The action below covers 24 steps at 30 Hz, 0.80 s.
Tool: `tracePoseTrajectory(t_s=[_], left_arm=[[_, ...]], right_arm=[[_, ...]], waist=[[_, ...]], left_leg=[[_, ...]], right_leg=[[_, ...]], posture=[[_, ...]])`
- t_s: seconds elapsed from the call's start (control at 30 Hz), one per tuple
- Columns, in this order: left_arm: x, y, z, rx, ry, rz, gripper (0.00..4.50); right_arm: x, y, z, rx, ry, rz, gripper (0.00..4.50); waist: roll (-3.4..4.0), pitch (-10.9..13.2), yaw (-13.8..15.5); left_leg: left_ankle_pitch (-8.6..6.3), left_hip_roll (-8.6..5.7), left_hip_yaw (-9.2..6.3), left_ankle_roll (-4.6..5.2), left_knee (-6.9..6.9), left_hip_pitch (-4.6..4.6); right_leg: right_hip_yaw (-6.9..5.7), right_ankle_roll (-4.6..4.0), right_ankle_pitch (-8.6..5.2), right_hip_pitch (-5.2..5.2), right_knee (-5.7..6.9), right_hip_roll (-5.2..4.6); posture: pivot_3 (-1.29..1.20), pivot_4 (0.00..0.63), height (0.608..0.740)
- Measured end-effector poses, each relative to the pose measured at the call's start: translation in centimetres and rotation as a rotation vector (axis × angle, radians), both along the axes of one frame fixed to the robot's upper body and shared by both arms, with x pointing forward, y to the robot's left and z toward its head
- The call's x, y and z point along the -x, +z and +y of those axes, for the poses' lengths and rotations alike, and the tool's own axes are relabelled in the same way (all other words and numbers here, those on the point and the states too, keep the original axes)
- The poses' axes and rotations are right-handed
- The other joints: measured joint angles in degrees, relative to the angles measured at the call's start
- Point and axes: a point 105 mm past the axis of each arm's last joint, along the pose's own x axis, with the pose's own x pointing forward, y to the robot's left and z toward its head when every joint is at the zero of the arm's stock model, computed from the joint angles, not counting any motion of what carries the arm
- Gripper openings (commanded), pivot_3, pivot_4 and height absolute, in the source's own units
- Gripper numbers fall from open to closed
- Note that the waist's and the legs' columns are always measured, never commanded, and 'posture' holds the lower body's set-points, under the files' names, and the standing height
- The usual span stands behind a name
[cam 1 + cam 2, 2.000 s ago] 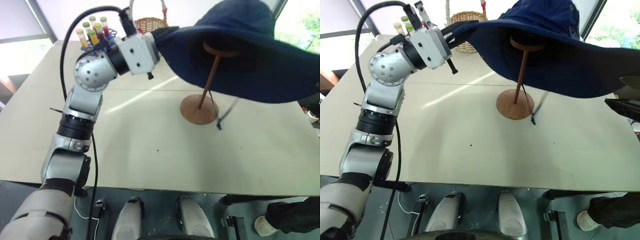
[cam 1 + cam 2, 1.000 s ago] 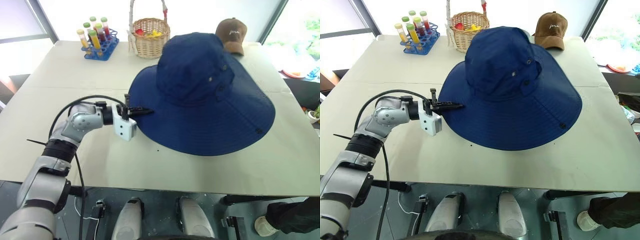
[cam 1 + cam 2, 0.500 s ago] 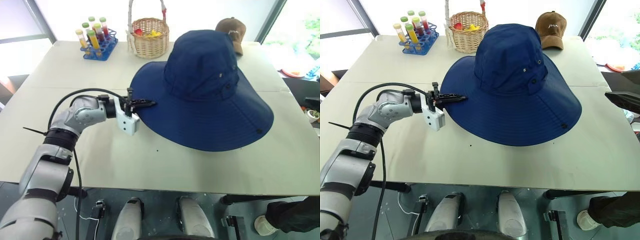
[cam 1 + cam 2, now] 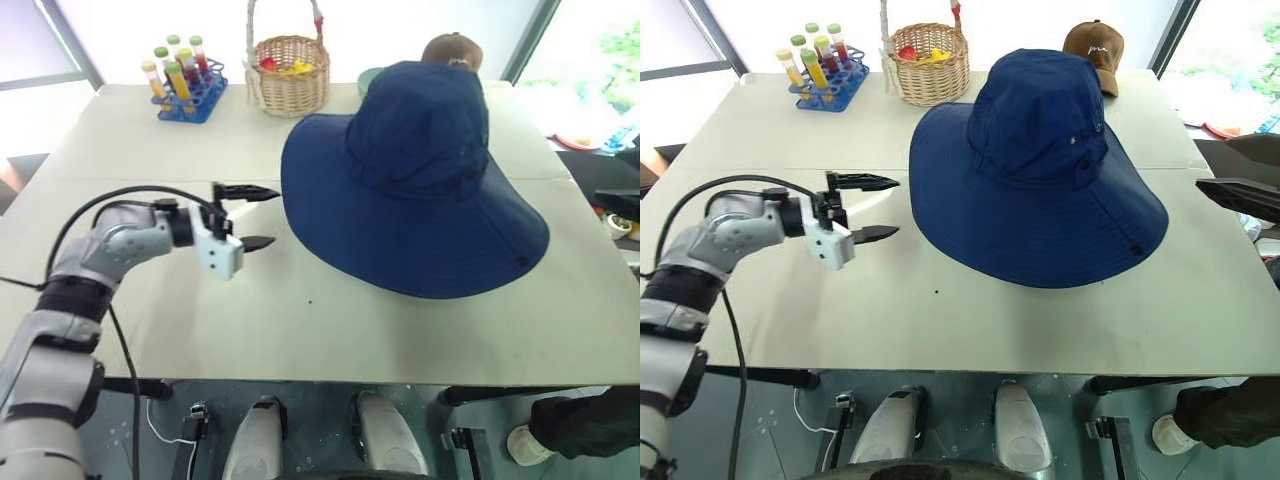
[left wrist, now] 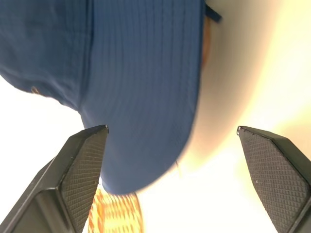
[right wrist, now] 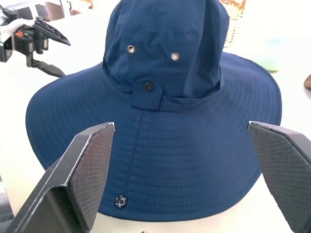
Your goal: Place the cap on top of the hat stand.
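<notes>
left eye view: your left gripper [image 4: 253, 216] has just let go of the brim and now stands wide open, empty, just beside the large navy blue fabric sun hat [image 4: 420, 180]. the hat sits draped over the hidden stand, so placement looks done.
</notes>
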Motion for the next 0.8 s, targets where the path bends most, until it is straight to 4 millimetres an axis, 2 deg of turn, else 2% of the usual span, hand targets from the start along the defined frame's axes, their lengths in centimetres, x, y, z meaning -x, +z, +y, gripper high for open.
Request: tracePoseTrajectory(t_s=[0.07, 0.13, 0.23, 0.33, 0.47, 0.6, 0.8], left_arm=[[0.0, 0.5, 1.5, 0.06, 0.091, 0.062, 4.43], [-0.4, 1.2, 3.6, 0.185, 0.236, 0.213, 4.43], [-0.4, 2.0, 7.1, 0.401, 0.447, 0.576, 4.43], [1.2, 5.1, 9.5, 0.621, 0.495, 0.886, 4.43], [4.0, 9.0, 10.3, 0.7, 0.43, 1.066, 4.43], [6.6, 11.0, 10.2, 0.634, 0.385, 1.163, 4.43], [7.2, 13.0, 10.1, 0.601, 0.369, 1.117, 4.43]], right_arm=[[-0.5, 0.0, 0.1, 0.005, 0.013, 0.002, 4.5], [-1.0, 0.1, 0.1, 0.011, 0.026, 0.002, 4.5], [-1.6, 0.3, 0.0, 0.022, 0.036, -0.005, 4.5], [-2.5, 0.6, -0.2, 0.029, 0.043, -0.012, 4.5], [-3.6, 0.6, -0.6, 0.052, 0.044, -0.004, 4.5], [-4.5, 1.4, -0.5, 0.064, 0.067, -0.02, 4.5], [-5.5, 0.5, 0.3, 0.075, 0.123, 0.011, 4.5]], waist=[[0.03, 0.0, -0.2], [0.05, 0.0, -0.2], [0.06, 0.1, -0.6], [0.04, 0.1, -1.0], [0.11, 0.2, -1.5], [0.25, 0.3, -1.8], [0.29, 0.3, -1.7]], left_leg=[[0.0, 0.01, 0.02, 0.0, -0.02, 0.03], [0.0, 0.04, 0.04, 0.0, -0.06, 0.05], [0.0, 0.08, 0.04, 0.0, -0.07, 0.05], [0.0, 0.08, 0.04, 0.0, -0.09, 0.03], [-0.01, 0.07, 0.11, 0.0, -0.15, 0.04], [-0.01, 0.11, 0.15, 0.0, -0.28, 0.06], [-0.01, 0.13, 0.17, 0.0, -0.28, 0.09]], right_leg=[[0.01, -0.01, 0.0, 0.0, 0.01, 0.0], [0.0, -0.04, -0.02, 0.0, 0.04, 0.01], [0.0, -0.09, -0.07, -0.04, 0.08, 0.03], [-0.03, -0.21, -0.24, -0.07, 0.08, 0.02], [-0.01, -0.3, -0.25, -0.13, 0.07, 0.01], [-0.01, -0.4, -0.31, -0.26, 0.14, 0.04], [0.0, -0.42, -0.35, -0.25, 0.16, 0.06]], posture=[[0.0, 0.15, 0.74], [0.0, 0.15, 0.74], [0.0, 0.15, 0.74], [0.0, 0.15, 0.74], [0.0, 0.15, 0.74], [0.0, 0.15, 0.74], [0.0, 0.15, 0.74]])
